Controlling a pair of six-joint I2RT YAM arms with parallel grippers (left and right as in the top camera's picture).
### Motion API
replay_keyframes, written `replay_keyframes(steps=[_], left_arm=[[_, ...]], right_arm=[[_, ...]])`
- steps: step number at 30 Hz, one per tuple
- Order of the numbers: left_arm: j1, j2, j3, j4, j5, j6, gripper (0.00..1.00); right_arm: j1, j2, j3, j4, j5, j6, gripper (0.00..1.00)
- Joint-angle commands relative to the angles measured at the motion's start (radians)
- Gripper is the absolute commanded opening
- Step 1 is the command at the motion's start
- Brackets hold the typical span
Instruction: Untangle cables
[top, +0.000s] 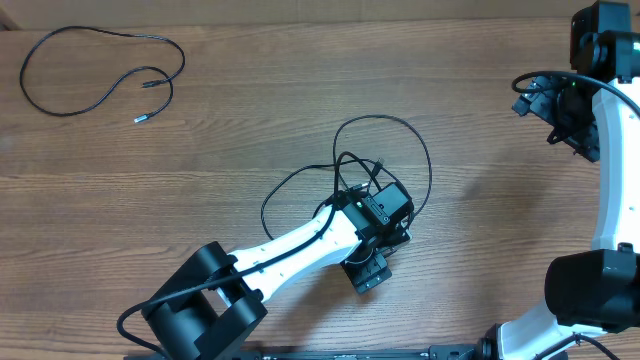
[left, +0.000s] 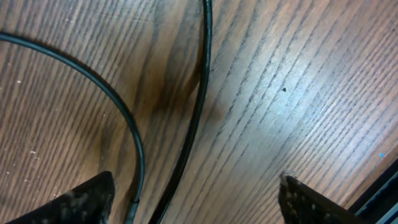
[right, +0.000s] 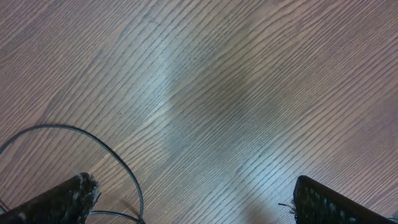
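A tangle of thin black cables (top: 372, 158) lies in loose loops at the table's middle. My left gripper (top: 392, 203) is down on its lower right part. In the left wrist view the left gripper (left: 196, 200) is open, and two cable strands (left: 198, 106) run between its fingertips (left: 84, 200), closer to the left one and touching neither. One more cable (top: 98, 72) lies apart as an open loop at the far left. My right gripper (top: 528, 98) hovers at the far right, away from the tangle. Seen from its wrist, the right gripper (right: 196, 200) is open and empty, with a cable loop (right: 115, 152) beside its left fingertip.
The wooden table (top: 200, 150) is bare between the two cable groups. The left arm's base (top: 205, 305) stands at the front edge, and the right arm's white link and base (top: 600, 270) stand along the right side.
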Motion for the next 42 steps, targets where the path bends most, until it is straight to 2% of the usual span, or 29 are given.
replay_keyframes(steps=[1,3,7,13,14,15,20,21,22,23,30,35,39,42], left_arm=[[-0.003,0.038,-0.008,0.003,0.047,0.019,0.8],[-0.003,0.06,-0.008,0.002,0.061,0.019,0.82],[-0.003,0.066,-0.008,0.003,0.061,0.018,0.72],[-0.001,0.066,-0.003,0.004,0.057,0.006,0.73],[-0.001,0.066,-0.002,0.006,0.056,0.006,0.69],[-0.001,0.066,-0.001,0.007,0.053,0.006,0.6],[-0.001,0.066,0.008,0.005,0.053,0.006,0.27],[-0.001,0.066,0.013,0.004,0.053,0.006,0.16],[-0.001,0.066,0.017,0.003,0.054,0.004,0.08],[-0.001,0.066,0.023,0.002,0.054,-0.006,0.04],[-0.001,0.066,0.135,-0.072,0.059,-0.067,0.04],[0.013,0.063,0.357,-0.214,0.058,-0.166,0.04],[0.043,0.063,0.578,-0.321,0.061,-0.246,0.04],[0.079,0.061,0.79,-0.399,0.062,-0.348,0.04]], right_arm=[[-0.002,-0.012,0.0,0.001,0.017,-0.004,1.0],[-0.002,-0.012,0.0,0.001,0.017,-0.004,1.0],[-0.002,-0.012,0.0,0.001,0.017,-0.004,1.0],[-0.002,-0.012,0.0,0.001,0.017,-0.004,1.0],[-0.002,-0.012,0.0,0.001,0.017,-0.004,1.0],[-0.002,-0.012,0.0,0.001,0.017,-0.004,1.0],[-0.002,-0.012,0.0,0.001,0.017,-0.004,1.0],[-0.002,-0.012,0.0,0.001,0.017,-0.004,1.0],[-0.002,-0.012,0.0,0.001,0.017,-0.004,1.0],[-0.002,-0.012,0.0,0.001,0.017,-0.004,1.0],[-0.002,-0.012,0.0,0.001,0.017,-0.004,1.0],[-0.002,-0.012,0.0,0.001,0.017,-0.004,1.0],[-0.002,-0.012,0.0,0.001,0.017,-0.004,1.0],[-0.002,-0.012,0.0,0.001,0.017,-0.005,1.0]])
